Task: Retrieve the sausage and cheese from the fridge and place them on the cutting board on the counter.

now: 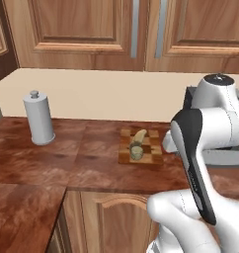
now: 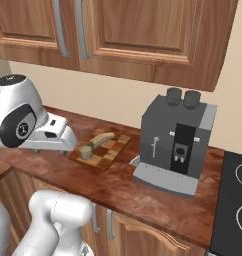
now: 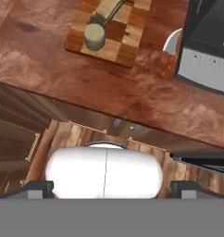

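Note:
The cutting board (image 1: 150,154) lies on the counter (image 1: 52,158), and both foods rest on it. The cheese (image 1: 136,151) is a dull olive puck at the board's near edge. The sausage (image 1: 140,136), a pale tan link here, lies just behind it and touches it. Both also show on the cutting board (image 2: 110,150): the cheese (image 2: 86,151) and the sausage (image 2: 102,140). My gripper (image 2: 63,142) hangs short of the board and the counter's front edge. In the hand view my gripper (image 3: 111,187) is open and holds nothing, with the cheese (image 3: 94,36) far ahead of it. The fridge is out of view.
A grey coffee machine (image 2: 175,142) stands right of the board, close to it. A white paper-towel holder (image 1: 38,117) stands at the counter's left. A black stovetop (image 2: 235,200) lies at the far right. Wooden wall cabinets (image 1: 92,29) hang above.

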Tool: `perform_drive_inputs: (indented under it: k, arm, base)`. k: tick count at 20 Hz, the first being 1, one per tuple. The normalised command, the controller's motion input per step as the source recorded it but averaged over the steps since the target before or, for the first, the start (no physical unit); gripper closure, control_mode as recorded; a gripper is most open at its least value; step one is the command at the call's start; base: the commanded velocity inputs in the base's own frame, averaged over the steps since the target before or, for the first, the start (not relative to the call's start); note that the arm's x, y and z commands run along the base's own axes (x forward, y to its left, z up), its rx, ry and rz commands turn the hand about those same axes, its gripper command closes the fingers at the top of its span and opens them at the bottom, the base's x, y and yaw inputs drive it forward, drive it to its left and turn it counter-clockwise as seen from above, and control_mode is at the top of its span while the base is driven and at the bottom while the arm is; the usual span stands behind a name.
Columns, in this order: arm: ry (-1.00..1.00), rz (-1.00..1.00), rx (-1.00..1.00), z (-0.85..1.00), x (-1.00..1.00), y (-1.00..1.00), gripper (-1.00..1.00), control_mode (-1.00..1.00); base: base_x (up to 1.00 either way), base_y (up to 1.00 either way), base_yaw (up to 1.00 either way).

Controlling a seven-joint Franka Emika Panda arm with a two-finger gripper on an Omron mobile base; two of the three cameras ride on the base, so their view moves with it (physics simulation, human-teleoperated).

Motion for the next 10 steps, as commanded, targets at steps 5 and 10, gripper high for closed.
perform_drive_inputs:
  k: [5,10]
  arm:
    - [0.0,0.0,0.0,0.0,0.0,0.0,-1.0,1.0]
    - [0.0,0.0,0.0,0.0,0.0,0.0,-1.0,1.0]
  base:
    - [-0.8,-0.35,-0.15]
    - [-0.84,-0.42,-0.44]
